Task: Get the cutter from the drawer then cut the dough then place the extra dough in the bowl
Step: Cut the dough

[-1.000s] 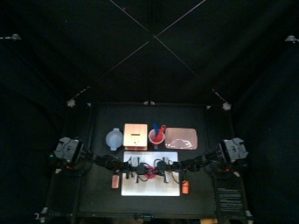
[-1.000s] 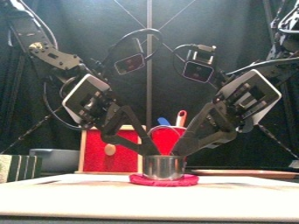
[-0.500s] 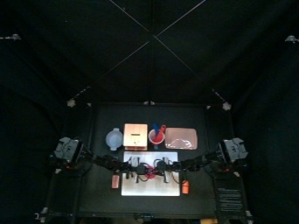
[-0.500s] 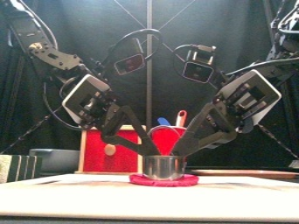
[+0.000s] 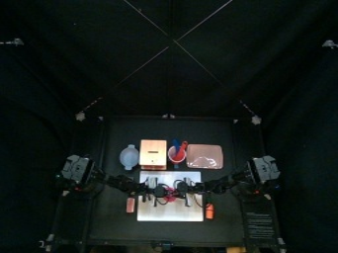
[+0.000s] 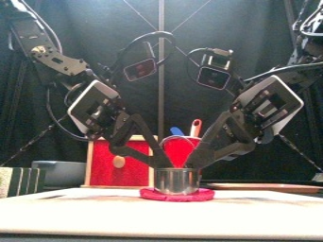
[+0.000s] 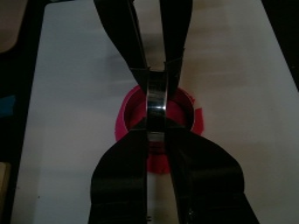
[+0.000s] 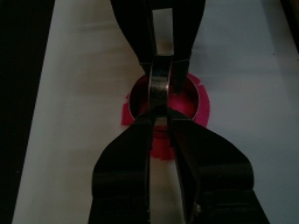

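Observation:
The round metal cutter stands on the flat pink dough in the middle of the white cutting board. My left gripper slants down from the left and is shut on the cutter's left rim. From the right, my right gripper mirrors it, shut on the right rim. In the left wrist view the cutter sits pinched between both pairs of jaws, with dough showing around it. The right wrist view shows the same ring and the dough. Seen from above, the cutter lies between both arms.
Behind the board stand the wooden box with its red drawer front, the blue-grey bowl at back left, and the red cup with toy knives. The pink tray lies at back right.

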